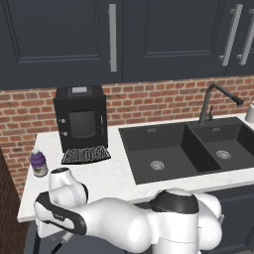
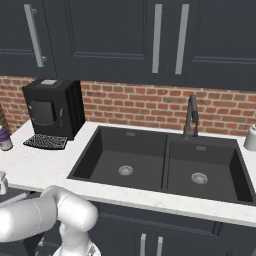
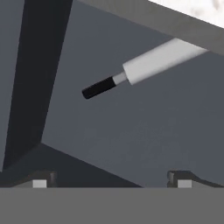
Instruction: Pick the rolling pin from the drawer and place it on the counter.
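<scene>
The counter (image 1: 99, 173) is a white, faintly marbled slab running along a red brick wall (image 1: 149, 99), with dark charcoal upper cabinets (image 1: 59, 39) above it carrying silver bar handles (image 1: 112, 37). Set into the slab is a black double sink (image 1: 188, 149) with a round drain in each basin, and a dark faucet (image 1: 213, 101) rises behind the divider. At the left end stands a black coffee machine (image 1: 80, 119) against the bricks, a dark perforated drip tray (image 1: 85, 155) lying on the stone just in front of it, and a small purple-labelled bottle (image 1: 38, 162) stands near the counter's left edge, beside the tray but apart from it. At the far right of the slab a pale rounded object (image 2: 250, 137) is cut off by the frame (too little of it shows to name it). The white arm bends low in front of the counter edge, its forearm reaching down below the slab on the left side. In the hand view the drawer (image 3: 131, 140) is open, with a grey floor and a dark side wall, and the rolling pin (image 3: 144, 68) lies on that floor toward the far side, its white-grey body slanting under the counter's lip and one black handle pointing into the open floor. The gripper (image 3: 112, 181) sits above the drawer with its two tips set wide apart and nothing between them, well apart from the pin.
</scene>
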